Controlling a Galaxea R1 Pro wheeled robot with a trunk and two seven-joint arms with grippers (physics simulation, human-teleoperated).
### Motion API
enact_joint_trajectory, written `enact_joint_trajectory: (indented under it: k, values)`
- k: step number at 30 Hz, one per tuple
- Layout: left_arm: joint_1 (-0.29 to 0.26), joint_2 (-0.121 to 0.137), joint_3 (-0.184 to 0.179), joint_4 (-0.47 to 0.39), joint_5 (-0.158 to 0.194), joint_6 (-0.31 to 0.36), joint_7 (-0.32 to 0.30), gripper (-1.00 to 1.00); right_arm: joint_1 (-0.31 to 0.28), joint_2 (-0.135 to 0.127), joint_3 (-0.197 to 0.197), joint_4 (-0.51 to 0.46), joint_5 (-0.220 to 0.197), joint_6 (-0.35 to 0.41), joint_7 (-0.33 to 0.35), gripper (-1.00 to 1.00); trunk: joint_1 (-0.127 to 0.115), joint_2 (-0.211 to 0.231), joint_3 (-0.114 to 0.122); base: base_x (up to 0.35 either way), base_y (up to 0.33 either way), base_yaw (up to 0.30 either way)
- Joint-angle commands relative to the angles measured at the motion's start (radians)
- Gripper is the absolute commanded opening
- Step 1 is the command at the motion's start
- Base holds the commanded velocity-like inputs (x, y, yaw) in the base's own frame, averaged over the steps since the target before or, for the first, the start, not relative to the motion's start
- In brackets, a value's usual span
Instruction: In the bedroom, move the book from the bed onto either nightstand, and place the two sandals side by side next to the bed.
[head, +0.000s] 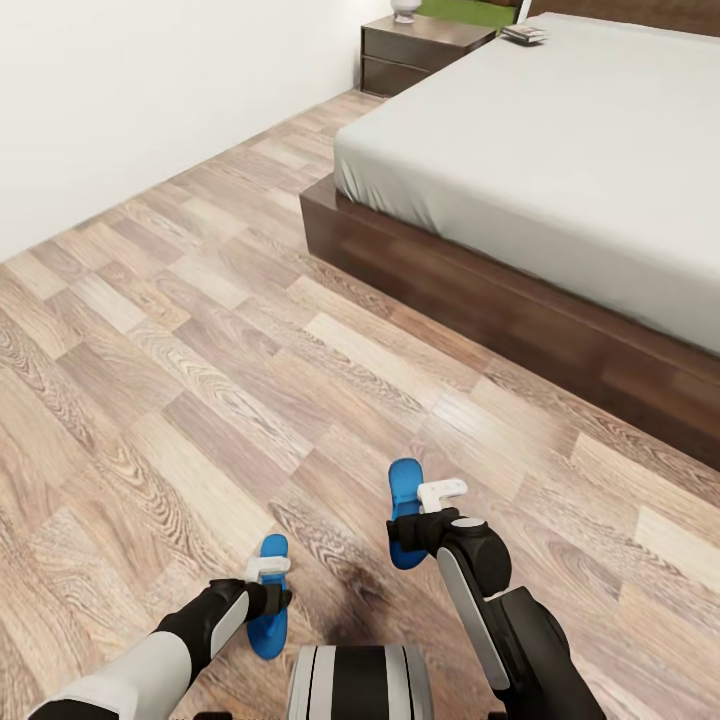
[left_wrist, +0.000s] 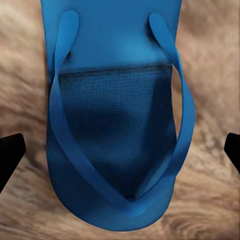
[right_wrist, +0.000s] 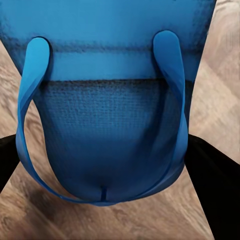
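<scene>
Landmark: bed (head: 560, 150), far right in head view. Nightstand (head: 420, 50) just beside bed's head end, to its left, against wall. Vase-like thing (head: 405, 10) on nightstand. Book (head: 525, 34) on bed, at head-end corner nearest nightstand. Two sandals, left one on floor (head: 200, 350), right one held in right gripper, well apart from bed, nearer robot: right sandal (head: 404, 495) closer to bed, left sandal (head: 270, 610) farther left of it.

White vase (head: 405, 10) atop far cabinet, green patch (head: 466, 11) beside it; bare white wall (head: 150, 90)
</scene>
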Motion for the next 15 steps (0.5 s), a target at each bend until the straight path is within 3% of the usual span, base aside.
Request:
enact_joint_trajectory:
  k: [1, 5, 15]
  values:
    - [0.000, 0.001, -0.007, -0.002, 0.009, 0.004, 0.001, 1.00, 0.000, 0.000, 0.001, -0.001, -0.011, 0.003, -0.011, -1.00, 0.000, 0.000, -0.005, 0.000, 0.000, 0.000]
    - [0.000, 0.001, -0.007, -0.002, 0.009, 0.004, 0.001, 1.00, -0.001, 0.000, 0.001, -0.001, -0.011, 0.003, -0.012, -1.00, 0.002, -0.001, -0.020, 0.000, 0.000, 0.000]
    - [0.000, 0.001, -0.008, -0.002, 0.009, -0.005, 0.001, 1.00, 0.000, 0.000, 0.001, -0.001, -0.011, 0.003, -0.011, -1.00, 0.002, -0.001, -0.020, 0.000, 0.000, 0.000]
